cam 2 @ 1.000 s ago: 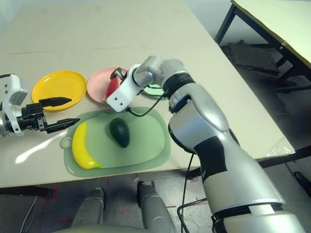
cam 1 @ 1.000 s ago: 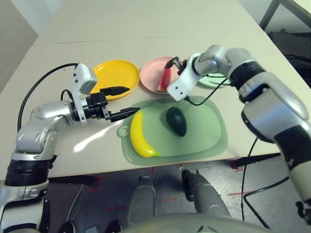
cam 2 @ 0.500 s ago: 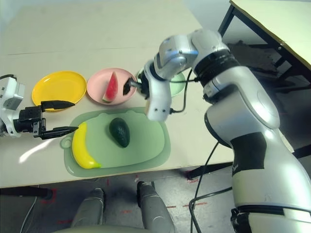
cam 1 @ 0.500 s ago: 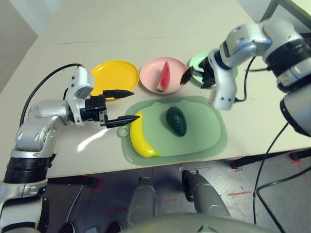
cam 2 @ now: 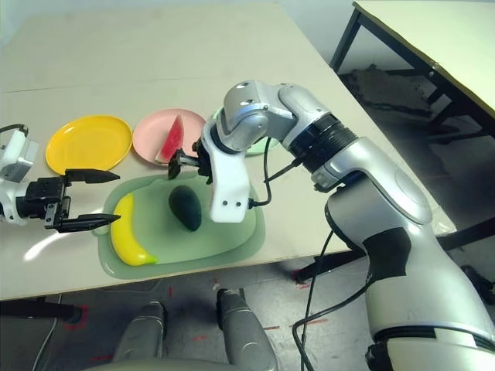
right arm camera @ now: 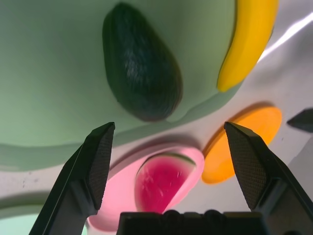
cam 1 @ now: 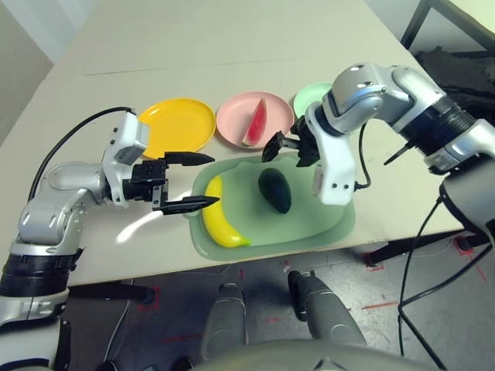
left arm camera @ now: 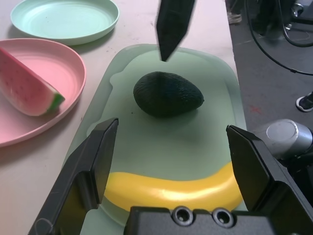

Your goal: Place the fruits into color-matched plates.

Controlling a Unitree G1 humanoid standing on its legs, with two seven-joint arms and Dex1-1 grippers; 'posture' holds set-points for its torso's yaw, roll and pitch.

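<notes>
The red watermelon wedge [cam 1: 254, 122] lies in the pink plate [cam 1: 232, 117]. The yellow plate [cam 1: 179, 124] and the mint green plate [cam 1: 309, 97] hold nothing. On the pale green mat [cam 1: 329, 220] lie the yellow banana [cam 1: 220, 222] and the dark avocado [cam 1: 274, 190]. My left gripper [cam 1: 216, 179] is open at the mat's left edge, pointing across the banana's far end. My right gripper [cam 1: 285, 148] hangs open just above the avocado's far end, between it and the pink plate. The left wrist view looks over the banana [left arm camera: 171, 191] at the avocado [left arm camera: 168, 94].
The mat reaches close to the table's front edge [cam 1: 309, 251]. A black cable [cam 1: 360, 166] hangs from my right wrist over the mat's right side. A second table [cam 2: 433, 39] stands beyond a gap at the right.
My right gripper has left the watermelon in the pink plate, swung past the mint plate and come down over the avocado. The left gripper has edged closer to me, toward the banana.
</notes>
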